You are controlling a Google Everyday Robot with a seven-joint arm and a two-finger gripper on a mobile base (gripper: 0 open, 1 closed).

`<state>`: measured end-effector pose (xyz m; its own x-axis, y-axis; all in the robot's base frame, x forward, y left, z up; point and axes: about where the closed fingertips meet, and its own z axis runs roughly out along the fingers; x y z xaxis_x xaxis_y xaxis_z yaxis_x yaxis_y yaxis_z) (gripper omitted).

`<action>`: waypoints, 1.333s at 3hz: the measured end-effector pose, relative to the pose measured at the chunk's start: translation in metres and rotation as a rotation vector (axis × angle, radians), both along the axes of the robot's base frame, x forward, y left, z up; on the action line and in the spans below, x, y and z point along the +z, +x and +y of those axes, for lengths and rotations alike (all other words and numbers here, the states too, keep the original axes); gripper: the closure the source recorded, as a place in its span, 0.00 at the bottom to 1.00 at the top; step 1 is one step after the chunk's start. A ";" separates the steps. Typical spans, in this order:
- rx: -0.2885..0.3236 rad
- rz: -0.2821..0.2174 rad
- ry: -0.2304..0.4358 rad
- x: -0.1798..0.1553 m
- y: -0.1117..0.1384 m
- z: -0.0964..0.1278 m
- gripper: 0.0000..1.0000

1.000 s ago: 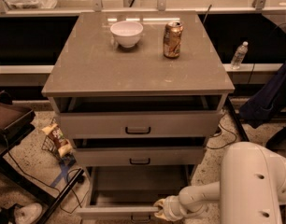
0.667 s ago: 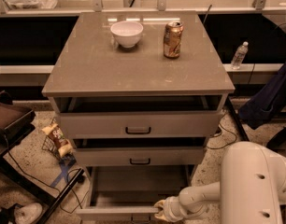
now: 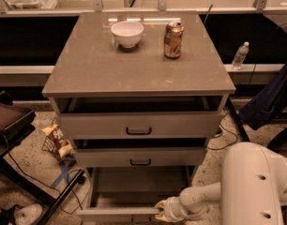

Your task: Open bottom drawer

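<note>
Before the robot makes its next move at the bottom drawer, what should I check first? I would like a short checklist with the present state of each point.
1. Bottom drawer pulled out, pale inside showing: ok.
2. Gripper at the drawer's front edge, right of its middle: ok.
3. Gripper's hold on the drawer: cannot tell.
4. White bowl and soda can upright on the cabinet top: ok.
5. Floor ahead of the drawer free: cannot tell, out of view.

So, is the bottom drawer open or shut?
Open: the bottom drawer is pulled far out, its flat inside visible; the gripper is at its front edge.
</note>
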<state>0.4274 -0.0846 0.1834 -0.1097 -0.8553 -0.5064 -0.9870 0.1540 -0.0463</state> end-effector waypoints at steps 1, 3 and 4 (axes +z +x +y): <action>0.000 0.000 0.000 0.000 0.000 0.000 0.28; 0.001 0.002 0.001 0.000 -0.001 0.001 0.00; 0.003 0.003 0.002 -0.001 -0.002 0.002 0.16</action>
<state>0.4257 -0.0824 0.1823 -0.1092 -0.8544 -0.5079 -0.9875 0.1516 -0.0427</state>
